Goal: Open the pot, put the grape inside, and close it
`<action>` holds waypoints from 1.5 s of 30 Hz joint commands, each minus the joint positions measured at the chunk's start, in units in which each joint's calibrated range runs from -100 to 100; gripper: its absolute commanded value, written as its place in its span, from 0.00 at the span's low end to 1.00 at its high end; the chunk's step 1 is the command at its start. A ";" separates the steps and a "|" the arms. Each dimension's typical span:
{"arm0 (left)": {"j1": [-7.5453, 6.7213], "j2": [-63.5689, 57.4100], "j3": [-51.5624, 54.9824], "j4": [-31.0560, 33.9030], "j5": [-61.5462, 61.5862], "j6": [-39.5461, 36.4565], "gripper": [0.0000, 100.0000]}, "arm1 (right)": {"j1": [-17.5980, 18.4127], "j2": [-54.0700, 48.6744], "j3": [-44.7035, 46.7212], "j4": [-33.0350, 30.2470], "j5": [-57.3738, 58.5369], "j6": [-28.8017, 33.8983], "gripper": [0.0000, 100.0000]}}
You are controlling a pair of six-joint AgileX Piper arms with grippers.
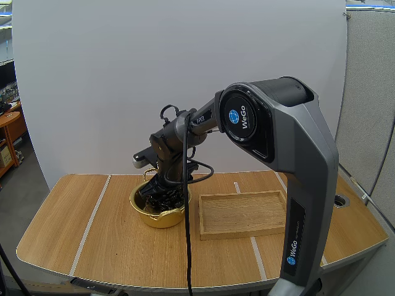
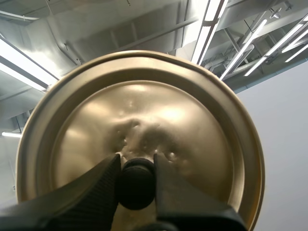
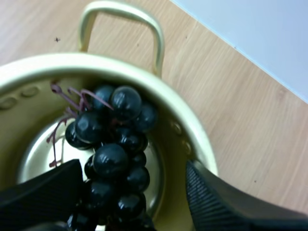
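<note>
The gold pot [image 1: 141, 209] stands uncovered on the table, left of the wooden tray. My right gripper [image 1: 162, 192] reaches down into it. In the right wrist view the dark grape bunch [image 3: 113, 159] lies inside the pot [image 3: 144, 82], resting on its floor and inner wall. My right gripper [image 3: 134, 166] is open, its fingers [image 3: 216, 202] spread wide on either side of the bunch. My left gripper [image 2: 136, 159] is shut on the black knob [image 2: 136, 185] of the gold lid [image 2: 144, 110], which it holds up away from the pot.
A shallow wooden tray [image 1: 242, 229] lies just right of the pot. The pot's loop handle [image 3: 122, 9] points toward the table's back edge. Bare wood table [image 1: 74, 228] stretches left of and in front of the pot.
</note>
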 commanded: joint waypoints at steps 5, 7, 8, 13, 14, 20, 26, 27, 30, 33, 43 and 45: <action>-0.13 -0.09 -0.33 0.29 -1.60 -0.54 0.00 | -0.24 -6.69 -4.08 1.43 5.25 -0.28 1.00; -0.13 -0.09 -0.33 0.29 -1.60 -0.54 0.00 | -0.24 -8.01 -4.08 1.99 6.39 -0.28 1.00; -0.13 -0.09 -0.33 0.29 -1.60 -0.54 0.00 | -0.24 -8.80 -4.08 2.41 7.51 -0.28 1.00; -0.13 -0.09 -0.33 0.29 -1.60 -0.54 0.00 | -0.24 -12.46 -4.08 4.68 11.71 -0.28 1.00; -0.13 -0.09 -0.33 0.29 -1.60 -0.54 0.00 | -0.24 -13.43 -4.08 5.13 12.10 -0.57 1.00; -0.13 -0.09 -0.33 0.29 -1.60 -0.54 0.00 | -0.24 -19.00 -4.08 5.35 13.26 -0.78 1.00; -0.13 -0.09 -0.33 0.29 -1.60 -0.54 0.00 | -0.24 -21.59 -3.94 6.78 17.28 -1.18 0.37; -0.13 -0.09 -0.33 0.29 -1.60 -0.54 0.00 | -0.24 -21.74 -3.94 7.84 18.52 -1.95 0.19; -0.13 -0.09 -0.33 0.29 -1.60 -0.54 0.00 | -0.24 -22.42 -3.94 11.08 23.36 -4.10 0.00; -0.13 -0.09 -0.33 0.29 -1.60 -0.54 0.00 | -0.24 -22.60 -3.94 13.13 26.49 -5.24 0.00; -0.13 -0.09 -0.33 0.29 -1.60 -0.54 0.00 | -0.24 -20.25 -3.40 20.15 33.22 -9.74 0.00; -0.13 -0.09 -0.33 0.29 -1.60 -0.54 0.00 | -0.24 -19.09 -2.48 20.30 33.22 -9.91 0.00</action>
